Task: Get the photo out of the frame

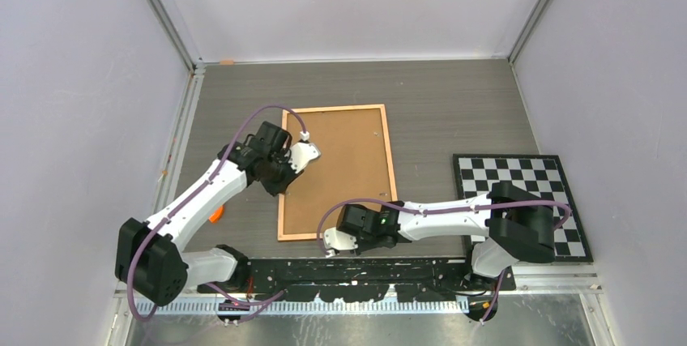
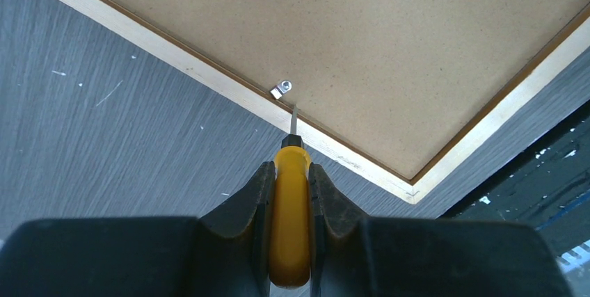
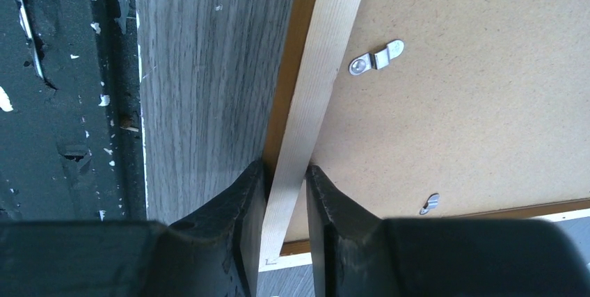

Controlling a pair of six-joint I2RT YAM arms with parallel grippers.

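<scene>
Frame (image 3: 327, 67) lies face-down, board (image 3: 473, 116) clipped inside; right jaws pinch its rim, left jaws grip a screwdriver (image 2: 290, 220).

This is a robotics lab test cell, not a lived-in room. Plain pale walls (image 1: 81, 79) box in the grey wood-grain table (image 1: 454, 111) on three sides, joined by bare aluminium posts (image 1: 166, 14) at the upper corners. Along the bottom edge a black mounting rail (image 1: 364, 269) carries two white-and-black arms (image 1: 194, 200) trailing purple cables (image 1: 259, 113). A checkered mat (image 1: 518, 176) lies at the right. The wrist views show white flecks on the table.
</scene>
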